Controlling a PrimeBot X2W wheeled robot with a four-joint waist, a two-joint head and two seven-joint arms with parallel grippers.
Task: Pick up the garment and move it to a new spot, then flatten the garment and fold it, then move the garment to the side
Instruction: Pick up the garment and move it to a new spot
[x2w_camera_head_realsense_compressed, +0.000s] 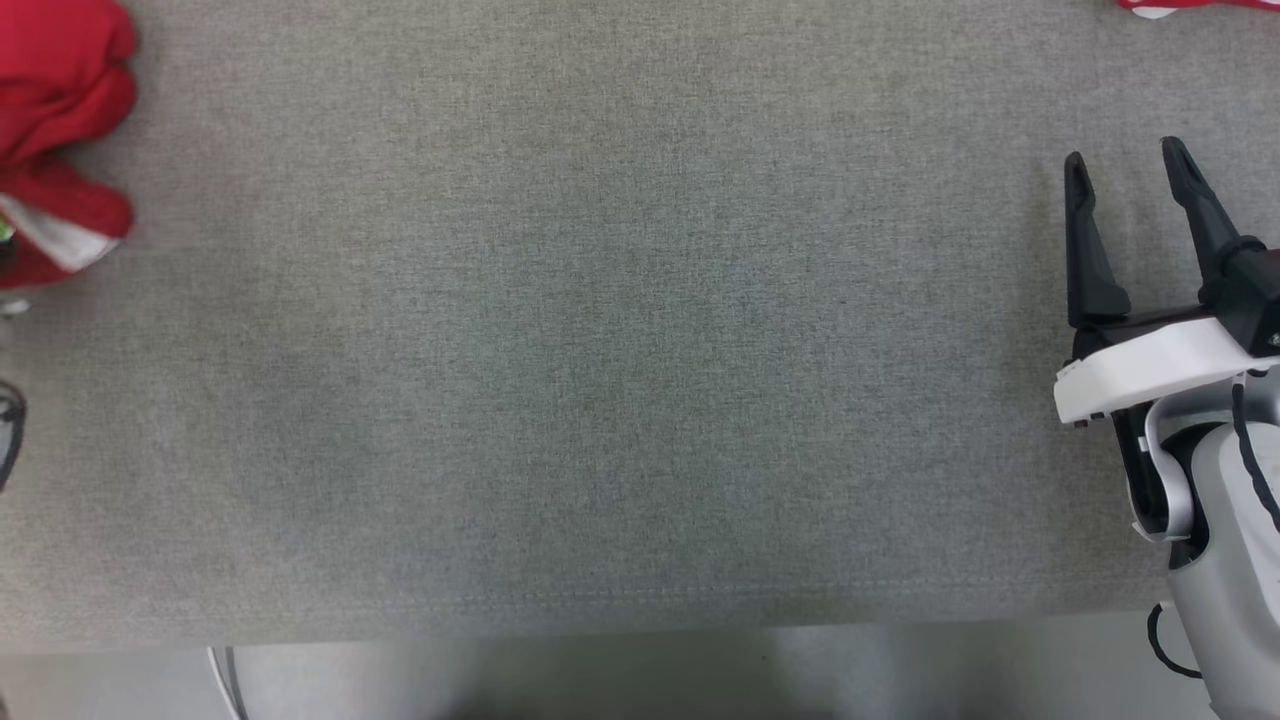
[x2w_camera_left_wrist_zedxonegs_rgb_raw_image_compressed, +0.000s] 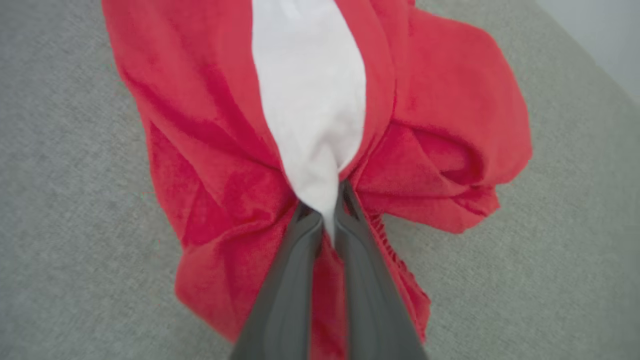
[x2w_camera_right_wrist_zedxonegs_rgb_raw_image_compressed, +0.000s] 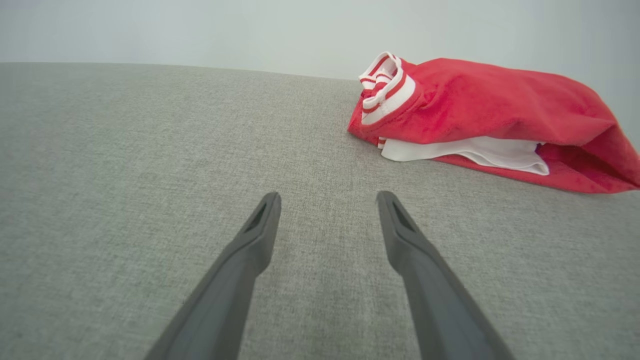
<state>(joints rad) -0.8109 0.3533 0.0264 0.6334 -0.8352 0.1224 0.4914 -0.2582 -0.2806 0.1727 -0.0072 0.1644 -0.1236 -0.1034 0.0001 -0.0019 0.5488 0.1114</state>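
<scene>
A crumpled red garment with a white panel lies on the grey cloth-covered table. My left gripper is shut on it, with the white fabric pinched between the two dark fingertips. In the head view the same garment bunches at the far left edge. My right gripper hovers open over the table's right side with nothing between its fingers.
A second red piece of clothing with red-and-white striped trim lies ahead and to the right of the right gripper, seen at the head view's top right corner. The table's front edge runs along the bottom.
</scene>
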